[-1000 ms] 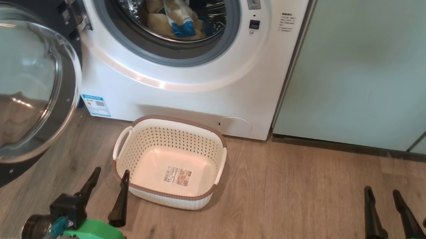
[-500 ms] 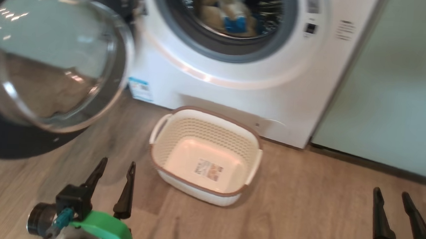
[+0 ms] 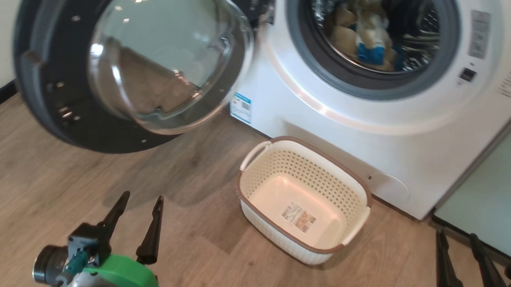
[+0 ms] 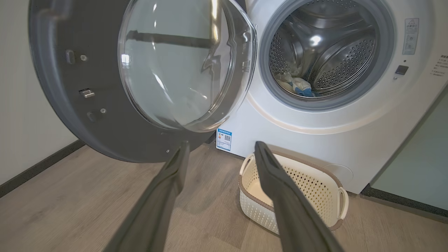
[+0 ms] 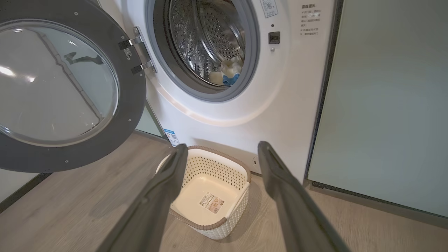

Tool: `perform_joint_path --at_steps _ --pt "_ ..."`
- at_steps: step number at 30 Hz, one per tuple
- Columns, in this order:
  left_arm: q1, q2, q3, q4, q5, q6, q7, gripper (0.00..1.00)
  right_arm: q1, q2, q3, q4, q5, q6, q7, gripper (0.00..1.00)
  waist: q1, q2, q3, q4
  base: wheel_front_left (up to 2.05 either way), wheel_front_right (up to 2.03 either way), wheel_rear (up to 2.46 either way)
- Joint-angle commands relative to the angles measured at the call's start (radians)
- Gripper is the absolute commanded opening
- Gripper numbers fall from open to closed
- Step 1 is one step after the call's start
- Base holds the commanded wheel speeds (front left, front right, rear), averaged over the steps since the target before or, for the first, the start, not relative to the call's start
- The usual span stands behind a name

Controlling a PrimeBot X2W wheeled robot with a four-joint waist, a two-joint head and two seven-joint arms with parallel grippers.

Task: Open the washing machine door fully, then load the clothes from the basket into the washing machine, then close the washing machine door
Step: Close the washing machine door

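You face the washing machine (image 3: 326,134), standing ahead of your left gripper (image 3: 142,196) and right gripper (image 3: 457,235). The washing machine door (image 3: 133,62) hangs swung wide, above and ahead of the left gripper. The basket (image 3: 311,172) sits on the floor (image 3: 60,203) between both grippers, forward of them, its base sticker (image 3: 298,217) showing. The clothes (image 3: 357,39) lie in the drum (image 4: 325,52). Both grippers hover with fingers spread apart, gripping nothing.
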Motion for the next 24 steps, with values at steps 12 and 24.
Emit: perform_joint_path --at_steps 12,24 --pt "-0.030 0.013 0.072 -0.044 0.002 0.006 -0.011 1.00 -0.052 -0.016 0.040 -0.018 0.004 -0.003 -0.006 1.00 0.0000 -0.0001 0.005 0.065 0.00 0.00 0.00" --pt "-0.031 -0.005 0.080 -0.050 0.008 -0.006 -0.012 0.35 -0.054 -0.016 0.041 -0.011 0.004 -0.003 -0.007 1.00 0.0000 -0.0001 0.003 0.058 0.00 0.00 0.00"
